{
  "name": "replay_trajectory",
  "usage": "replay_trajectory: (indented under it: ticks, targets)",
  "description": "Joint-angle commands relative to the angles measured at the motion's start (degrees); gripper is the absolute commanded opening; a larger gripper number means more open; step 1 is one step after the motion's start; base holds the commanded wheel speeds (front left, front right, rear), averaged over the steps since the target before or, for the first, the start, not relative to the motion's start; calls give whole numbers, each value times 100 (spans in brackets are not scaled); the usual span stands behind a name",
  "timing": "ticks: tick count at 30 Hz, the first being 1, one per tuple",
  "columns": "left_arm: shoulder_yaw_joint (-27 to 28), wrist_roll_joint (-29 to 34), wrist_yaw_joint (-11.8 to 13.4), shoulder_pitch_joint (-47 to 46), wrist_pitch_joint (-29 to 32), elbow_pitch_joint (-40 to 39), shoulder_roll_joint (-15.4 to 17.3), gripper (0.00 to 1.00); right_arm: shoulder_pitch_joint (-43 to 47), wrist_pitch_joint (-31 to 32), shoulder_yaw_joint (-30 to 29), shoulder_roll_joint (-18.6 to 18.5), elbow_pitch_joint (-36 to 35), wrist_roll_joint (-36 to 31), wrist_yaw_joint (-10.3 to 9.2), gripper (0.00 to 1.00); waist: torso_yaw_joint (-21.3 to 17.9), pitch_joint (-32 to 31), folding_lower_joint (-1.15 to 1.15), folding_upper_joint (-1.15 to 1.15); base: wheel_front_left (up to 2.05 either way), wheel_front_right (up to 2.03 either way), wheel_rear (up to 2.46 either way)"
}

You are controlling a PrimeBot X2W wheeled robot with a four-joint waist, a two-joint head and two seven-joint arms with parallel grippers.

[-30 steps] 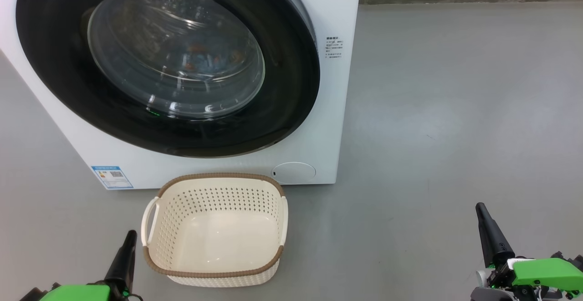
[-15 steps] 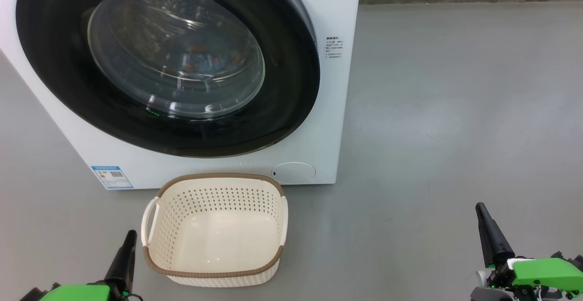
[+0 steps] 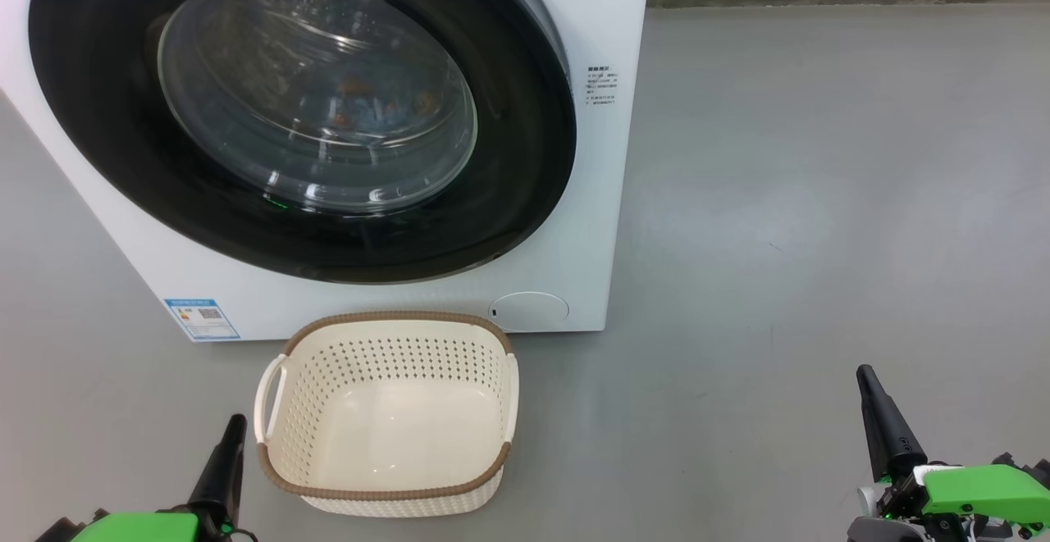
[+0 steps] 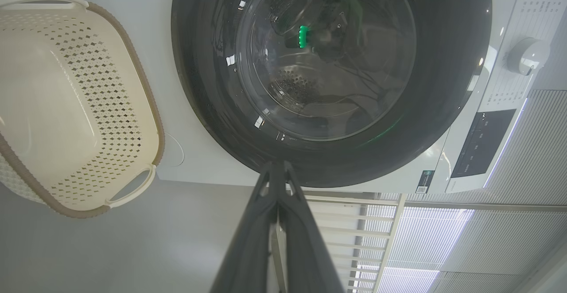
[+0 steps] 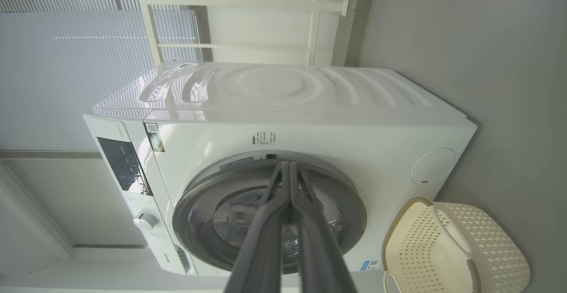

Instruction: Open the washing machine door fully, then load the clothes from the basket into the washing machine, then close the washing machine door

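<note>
Head camera looks down at washing machine (image 3: 586, 267) and basket (image 3: 394, 353); both sideways-rolled wrist cameras share them.

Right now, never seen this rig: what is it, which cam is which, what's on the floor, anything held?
It is a wheeled robot with two arms, each ending in a two-fingered gripper. One picture comes from its head camera, looking down. There the left gripper is at lower left and the right gripper at lower right. The other two come from a camera on each wrist, looking along that gripper's dark fingers, so the room appears tilted in them. On the grey floor stands a white washing machine, and its round black-rimmed door looks shut. In front of it sits a cream basket, which is empty. Orange-flecked fabric, likely the clothes, shows faintly through the glass. Both grippers are shut and hold nothing.
</note>
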Motion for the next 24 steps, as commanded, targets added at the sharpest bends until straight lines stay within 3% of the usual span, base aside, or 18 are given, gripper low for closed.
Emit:
replay_trajectory:
  ticks: [1, 24]
  targets:
    - [202, -46, -17, -245, 38, -169, 71, 0, -159, 46, 126, -18, -171, 61, 10, 0, 0, 0, 0, 0, 0, 0, 0]
    - [202, -45, -17, -245, 38, -170, 70, 0, -159, 47, 125, -17, -171, 60, 10, 0, 0, 0, 0, 0, 0, 0, 0]
